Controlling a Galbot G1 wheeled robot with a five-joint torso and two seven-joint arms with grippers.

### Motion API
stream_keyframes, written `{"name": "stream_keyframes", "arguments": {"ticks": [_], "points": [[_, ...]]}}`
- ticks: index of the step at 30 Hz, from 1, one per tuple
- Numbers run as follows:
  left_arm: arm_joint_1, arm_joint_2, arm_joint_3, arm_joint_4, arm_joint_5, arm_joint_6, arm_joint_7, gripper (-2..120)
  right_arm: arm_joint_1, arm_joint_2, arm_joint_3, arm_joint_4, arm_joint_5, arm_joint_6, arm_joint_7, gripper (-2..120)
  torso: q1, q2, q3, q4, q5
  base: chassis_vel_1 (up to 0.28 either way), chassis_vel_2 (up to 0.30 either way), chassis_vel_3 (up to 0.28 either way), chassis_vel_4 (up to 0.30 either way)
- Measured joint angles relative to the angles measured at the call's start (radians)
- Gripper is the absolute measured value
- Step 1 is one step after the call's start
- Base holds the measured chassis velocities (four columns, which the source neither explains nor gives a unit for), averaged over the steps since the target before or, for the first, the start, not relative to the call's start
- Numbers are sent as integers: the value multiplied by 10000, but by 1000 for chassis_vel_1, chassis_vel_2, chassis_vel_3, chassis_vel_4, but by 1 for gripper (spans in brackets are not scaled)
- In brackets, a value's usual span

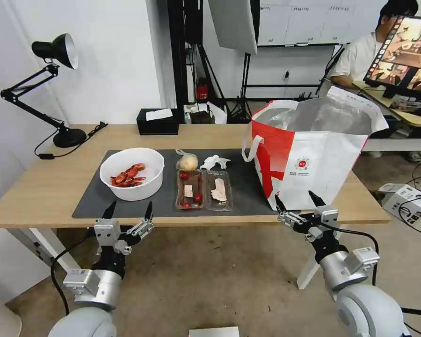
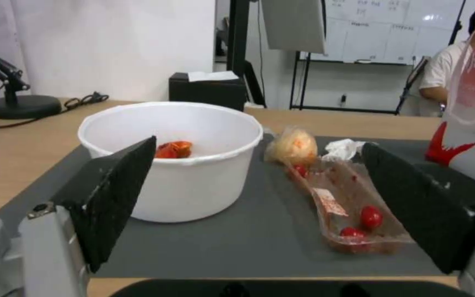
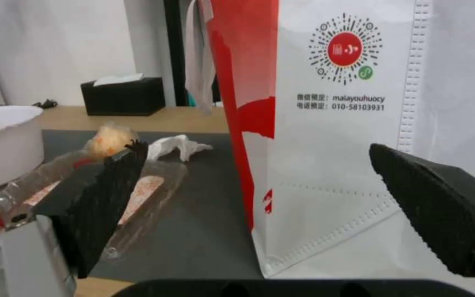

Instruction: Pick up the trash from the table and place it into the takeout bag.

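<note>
- Light-wood surface (image 1: pixel 47 187) on white legs, with a dark grey mat (image 1: pixel 245 187) as the landmark for everything below.
- On the mat's left end sits the white bowl (image 1: pixel 132 173) of red crayfish shells; at its middle lies the clear hinged tray (image 1: pixel 203 189), with the small clear bag (image 1: pixel 187 162) and crumpled tissue (image 1: pixel 214 162) just behind it.
- On the mat's right end stands the takeout bag (image 1: pixel 313 159), upright and open (foil lining showing).
- Left claw (image 1: pixel 128 216) hovers off the mat's near edge, facing the bowl, spread wide, holding nothing.
- Right claw (image 1: pixel 297 203) hovers off the mat's near right corner, facing the bag's wall, also wide open and empty.
- Likely risks: a tilted bowl could spill shells; the thin tray may flex and slip; the right claw could nudge the bag over.
</note>
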Motion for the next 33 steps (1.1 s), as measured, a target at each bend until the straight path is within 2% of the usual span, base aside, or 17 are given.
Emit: {"name": "stream_keyframes", "arguments": {"ticks": [15,18,21,22,24,25,26,27,28,30,33], "points": [[110,-6,-62,-63,25,-27,0,100,-235,71,-195,68,18,-31,6,100,-1,1,0,0,0,0,0,0,0],[148,-4,-85,-73,22,-41,0,100,-302,83,-285,173,608,-162,81,100,-1,0,0,0,0,0,0,0,0],[198,50,-130,-101,-8,-51,-4,100,-103,-20,-416,505,3905,-901,802,100,-1,1,0,-1,-1,0,0,0,0],[198,50,-130,-101,-8,-51,-4,100,-103,-20,-416,505,3905,-901,802,100,-1,1,0,-1,-1,0,0,0,0],[210,126,-171,-112,-40,-54,-6,100,327,-194,-418,686,6674,-1198,1569,100,-2,1,-1,1,0,0,0,0,0],[210,154,-186,-112,-50,-57,-11,100,509,-232,-383,757,7633,-1222,1874,100,-1,1,0,0,-1,0,0,0,0],[210,172,-197,-112,-55,-57,-16,100,627,-246,-352,795,8234,-1223,2085,100,-1,0,0,1,0,0,0,0,0],[210,172,-197,-112,-55,-57,-16,100,627,-246,-352,795,8234,-1223,2085,100,-1,0,0,1,0,0,0,0,0],[210,209,-221,-103,-64,-60,-27,100,951,-256,-272,838,9671,-1178,2478,100,-1,0,0,1,-1,0,0,0,0],[206,269,-261,-54,-56,-62,-40,100,1476,-260,-323,691,11334,-926,2722,100,-1,1,0,1,-2,0,0,0,0],[204,344,-314,-37,-36,-64,-47,100,1970,-278,-710,330,11965,-640,3021,100,-1,0,0,1,-1,0,0,0,0]]}}
